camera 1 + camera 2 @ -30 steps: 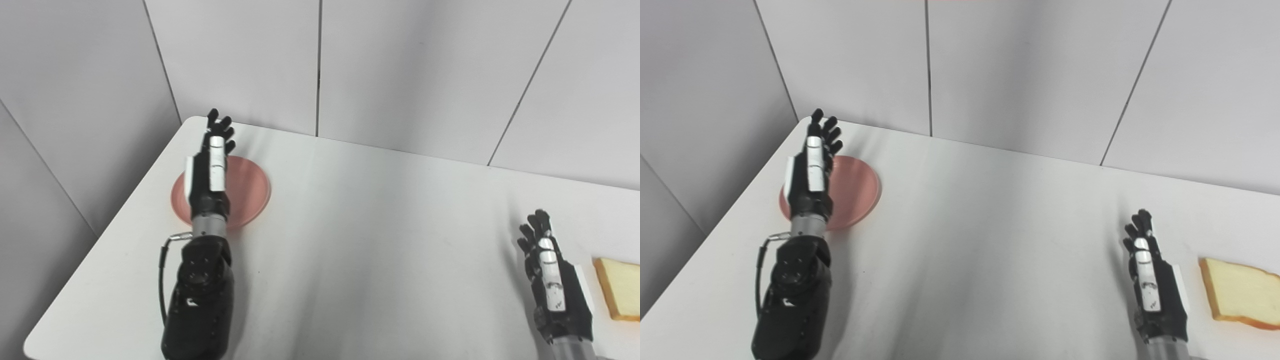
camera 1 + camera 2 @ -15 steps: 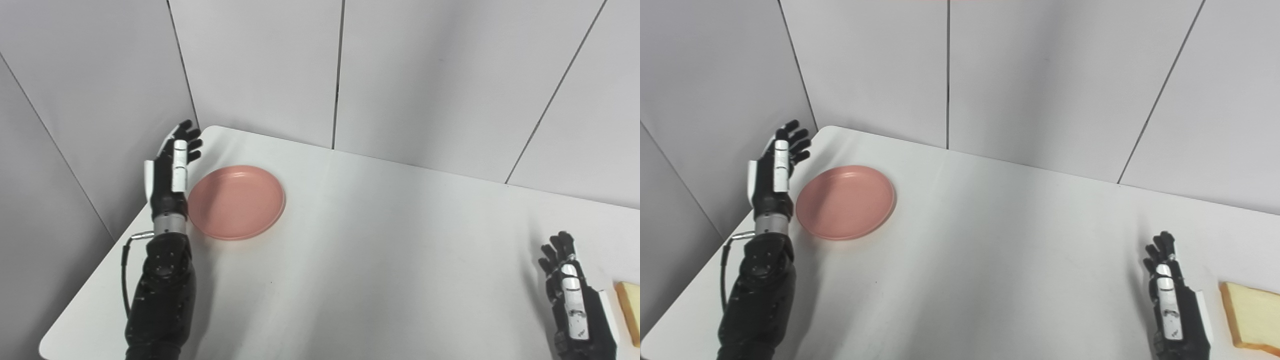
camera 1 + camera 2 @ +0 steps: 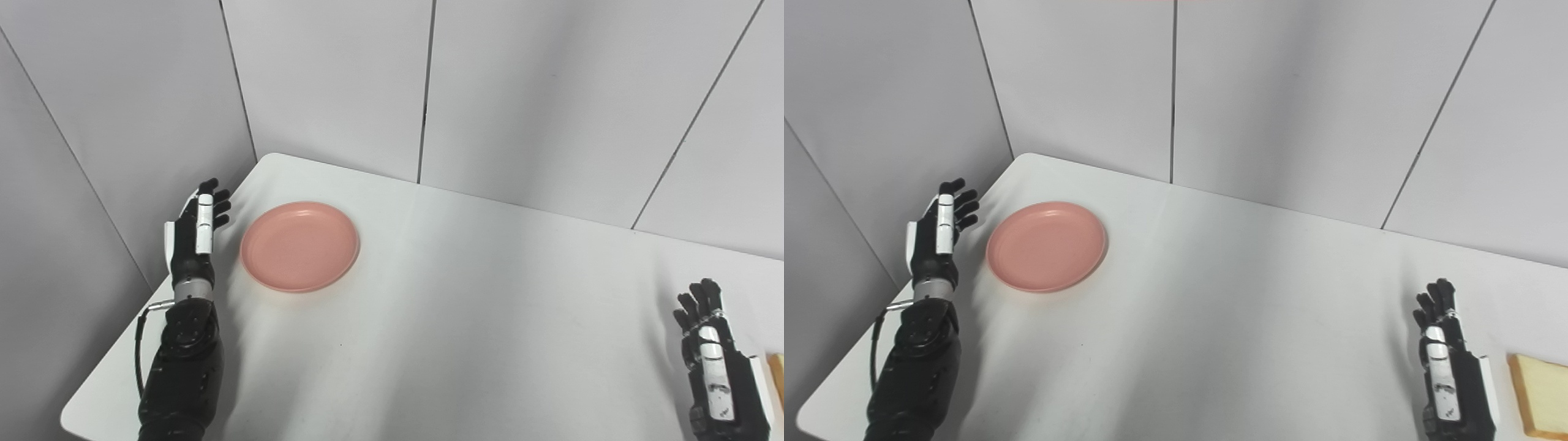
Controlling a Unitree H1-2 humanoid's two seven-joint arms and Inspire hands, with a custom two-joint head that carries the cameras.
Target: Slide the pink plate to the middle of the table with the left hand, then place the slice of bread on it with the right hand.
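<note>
Pink plate (image 3: 299, 246) sits near the far left corner of the white surface (image 3: 465, 318), just right of the left hand (image 3: 195, 236), whose fingers (image 3: 211, 202) look spread and probably hold nothing.

A white surface (image 3: 465, 318) with rounded corners stands in a corner of pale grey panelled walls (image 3: 527, 92). Thin dark seams divide the panels. Soft, even light leaves faint shadows across the top.
</note>
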